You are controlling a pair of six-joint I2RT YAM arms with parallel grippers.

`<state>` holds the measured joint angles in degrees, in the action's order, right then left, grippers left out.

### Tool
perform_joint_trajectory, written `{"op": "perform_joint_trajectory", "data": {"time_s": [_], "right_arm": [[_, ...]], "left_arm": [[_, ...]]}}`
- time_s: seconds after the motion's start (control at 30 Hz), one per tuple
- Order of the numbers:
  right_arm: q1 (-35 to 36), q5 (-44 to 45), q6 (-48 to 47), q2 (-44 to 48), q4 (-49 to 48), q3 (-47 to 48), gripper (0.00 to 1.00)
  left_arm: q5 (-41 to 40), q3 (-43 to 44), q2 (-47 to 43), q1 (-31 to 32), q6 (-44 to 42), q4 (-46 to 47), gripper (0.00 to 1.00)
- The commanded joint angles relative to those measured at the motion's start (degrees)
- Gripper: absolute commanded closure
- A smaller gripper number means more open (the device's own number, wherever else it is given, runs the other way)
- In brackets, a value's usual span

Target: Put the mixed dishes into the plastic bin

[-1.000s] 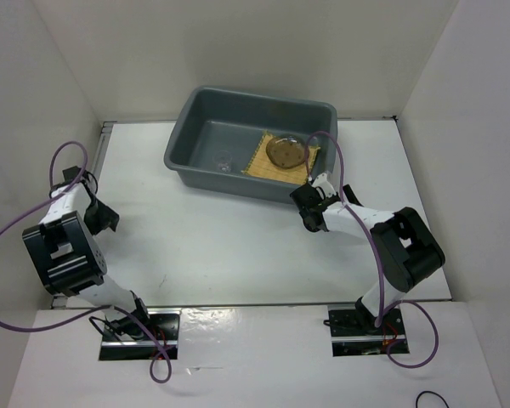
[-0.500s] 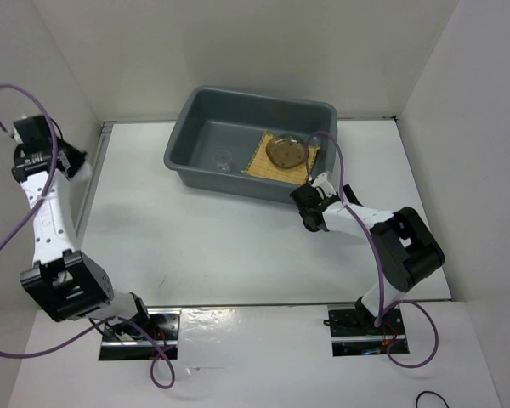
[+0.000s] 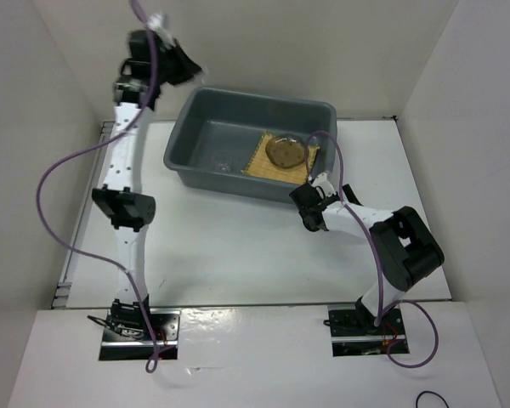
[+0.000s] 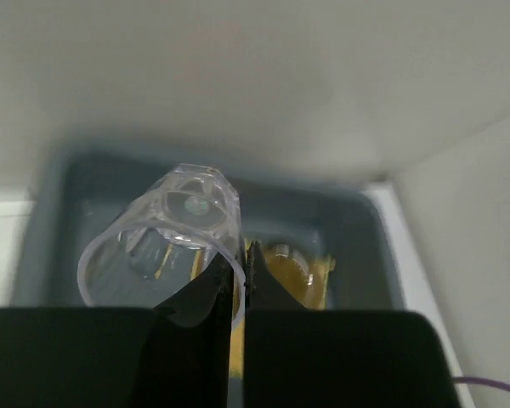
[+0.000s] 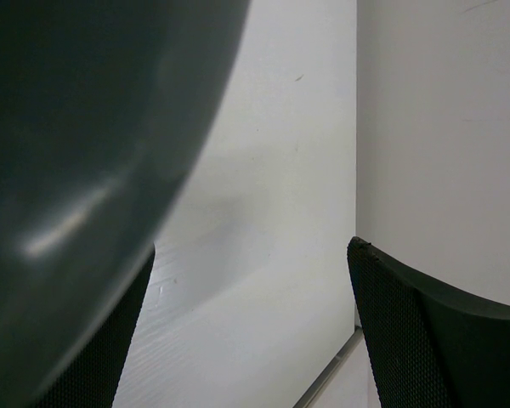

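Observation:
The plastic bin [image 3: 200, 166] stands at the back middle of the table. Inside it lies the tan woven mat [image 3: 262, 166] with a round clear plate [image 3: 286, 151] on top. My left gripper [image 3: 180, 66] hangs high over the bin's far left corner. It is shut on the wall of the small clear cup [image 4: 166, 242], which lies tilted left of the fingertips [image 4: 257, 268]. Below the cup, the left wrist view shows the bin [image 4: 76, 183] and the mat [image 4: 319, 285]. My right gripper [image 3: 309, 210] is low by the bin's front right wall and open, with nothing between its fingers [image 5: 425, 340].
White walls close in the table on the left, back and right. The bin's dark outer wall [image 5: 76, 136] fills the left of the right wrist view, close to the gripper. A faint small clear dish [image 3: 223, 161] lies on the bin's floor.
My left arm has swung up from low at the table's left side to high above the bin's far left corner. The right arm has not moved.

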<state>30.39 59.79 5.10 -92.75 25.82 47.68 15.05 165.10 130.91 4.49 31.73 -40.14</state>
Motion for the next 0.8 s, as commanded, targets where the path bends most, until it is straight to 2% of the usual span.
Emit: {"op": "perform_joint_trajectory", "data": {"time_s": [0.0,0.03,0.07,0.1,0.13,0.17,0.23,0.27,0.4,0.53,0.67,0.77], "right_arm": [[0.46,-1.78,-1.94,-0.60,2.56,-0.31,0.02],[0.46,-1.78,-1.94,-0.59,2.56,-0.31,0.02],[0.46,-1.78,-1.94,-0.59,2.56,-0.31,0.02],[0.46,-1.78,-1.94,-0.59,2.56,-0.31,0.02],[0.46,-1.78,-1.94,-0.59,2.56,-0.31,0.02],[0.46,-1.26,-1.94,-0.59,2.56,-0.31,0.02],[0.46,-1.25,-1.94,0.03,2.56,-0.31,0.02],[0.46,-0.73,-1.94,0.03,2.56,-0.31,0.02],[0.46,-0.20,-1.94,0.64,2.56,-0.31,0.02],[0.46,0.32,-1.41,0.64,2.56,-0.31,0.02],[0.46,0.33,-1.41,0.64,2.56,-0.31,0.02],[0.46,0.85,-1.41,0.64,2.56,-0.31,0.02]], "left_arm": [[-9.32,-9.13,2.15,5.25,-0.36,-8.93,1.00],[-10.73,-10.31,2.15,6.22,0.70,-7.42,1.00],[-13.44,-8.23,7.37,8.41,1.40,-8.19,1.00],[-14.42,4.58,11.34,9.39,1.41,-10.37,1.00],[-15.30,12.80,15.38,10.35,1.41,-14.92,1.00],[-15.31,12.01,17.34,10.97,2.28,-13.23,1.00],[-16.62,1.42,14.56,10.98,2.99,-6.74,1.00],[-17.50,-0.98,14.55,11.76,2.99,-6.10,1.00],[-16.98,13.63,24.73,11.77,3.60,-11.18,1.00],[-17.42,5.16,23.68,12.47,2.46,-8.29,1.00],[-18.47,12.60,28.68,13.09,1.06,-12.06,1.00],[-20.05,9.22,28.70,12.56,0.35,-12.07,1.00]]}}
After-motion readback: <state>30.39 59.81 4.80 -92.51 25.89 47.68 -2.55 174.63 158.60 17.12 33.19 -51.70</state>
